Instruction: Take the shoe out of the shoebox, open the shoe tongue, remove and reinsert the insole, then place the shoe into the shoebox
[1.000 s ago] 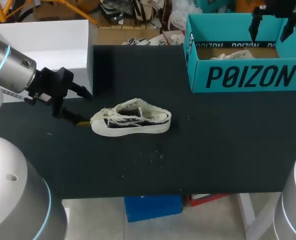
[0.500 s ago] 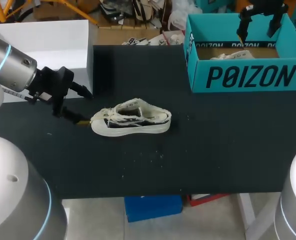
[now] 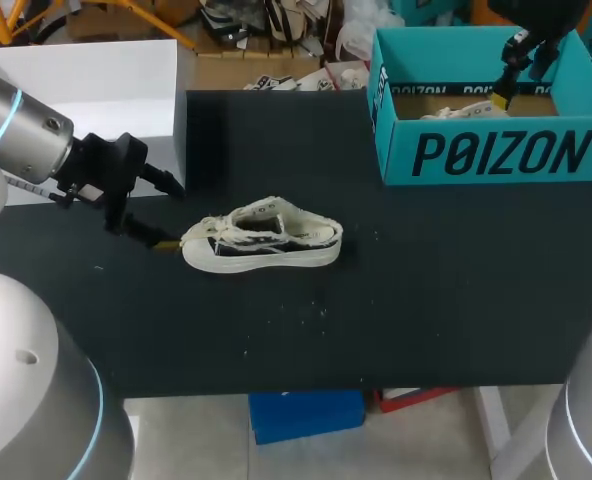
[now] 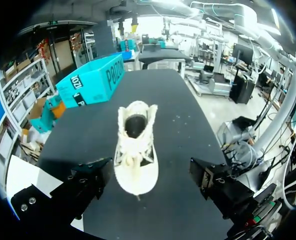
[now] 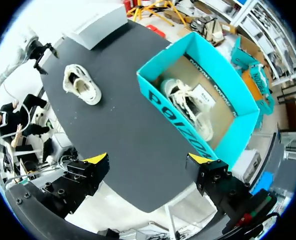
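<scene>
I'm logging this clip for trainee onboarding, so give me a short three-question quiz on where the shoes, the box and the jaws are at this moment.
1. True or false: the shoe on the table lies tipped on its side.
2. What is inside the shoebox? A) a second shoe B) a loose insole only C) nothing
3. Fill in: the open left jaws sit by the ____ end of the shoe on the table.
Key: 1 false, it stands on its sole; 2 A; 3 toe.

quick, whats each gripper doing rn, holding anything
Left gripper: open, empty, by the toe of the shoe.
Right gripper: open, empty, near the shoebox.
</scene>
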Controlling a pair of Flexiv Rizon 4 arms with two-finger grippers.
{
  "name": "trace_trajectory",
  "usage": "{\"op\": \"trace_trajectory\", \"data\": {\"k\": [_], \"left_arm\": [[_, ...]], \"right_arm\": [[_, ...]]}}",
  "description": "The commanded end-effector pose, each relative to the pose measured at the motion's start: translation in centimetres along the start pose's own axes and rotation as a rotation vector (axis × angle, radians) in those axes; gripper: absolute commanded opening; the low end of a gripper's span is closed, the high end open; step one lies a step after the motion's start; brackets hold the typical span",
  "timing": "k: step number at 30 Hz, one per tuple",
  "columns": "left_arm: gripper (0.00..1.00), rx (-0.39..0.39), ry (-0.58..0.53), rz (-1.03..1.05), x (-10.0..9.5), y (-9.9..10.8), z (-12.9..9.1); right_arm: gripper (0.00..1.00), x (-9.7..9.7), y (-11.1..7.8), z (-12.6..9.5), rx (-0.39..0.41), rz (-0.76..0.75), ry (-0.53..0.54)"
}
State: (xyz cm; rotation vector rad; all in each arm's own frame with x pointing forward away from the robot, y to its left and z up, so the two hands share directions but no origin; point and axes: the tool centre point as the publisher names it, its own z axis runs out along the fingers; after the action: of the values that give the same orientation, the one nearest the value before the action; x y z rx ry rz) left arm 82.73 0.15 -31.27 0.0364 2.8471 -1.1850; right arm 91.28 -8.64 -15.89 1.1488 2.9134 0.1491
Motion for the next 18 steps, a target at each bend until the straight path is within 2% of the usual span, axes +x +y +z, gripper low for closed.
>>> {"op": "trace_trajectory", "data": {"k": [1,14,15,18], "left_arm": [[1.0,0.001,-0.003,0.003,0.0,0.1,0.1],[1.0,0.001,-0.003,0.003,0.0,0.1,0.1],[1.0,0.001,-0.003,0.003,0.0,0.1,0.1],[1.0,0.001,-0.003,0.003,0.0,0.1,0.1]], "right_arm": [[1.0,6.9,0.0,-1.5,-0.13,-0.581,0.196],[1.0,6.9,0.0,-1.5,-0.13,-0.581,0.196],[1.0,7.6,0.7,-1.4,-0.158,-0.631,0.17],[1.0,10.1,2.5,-0.3,-0.167,-0.725,0.094]]}}
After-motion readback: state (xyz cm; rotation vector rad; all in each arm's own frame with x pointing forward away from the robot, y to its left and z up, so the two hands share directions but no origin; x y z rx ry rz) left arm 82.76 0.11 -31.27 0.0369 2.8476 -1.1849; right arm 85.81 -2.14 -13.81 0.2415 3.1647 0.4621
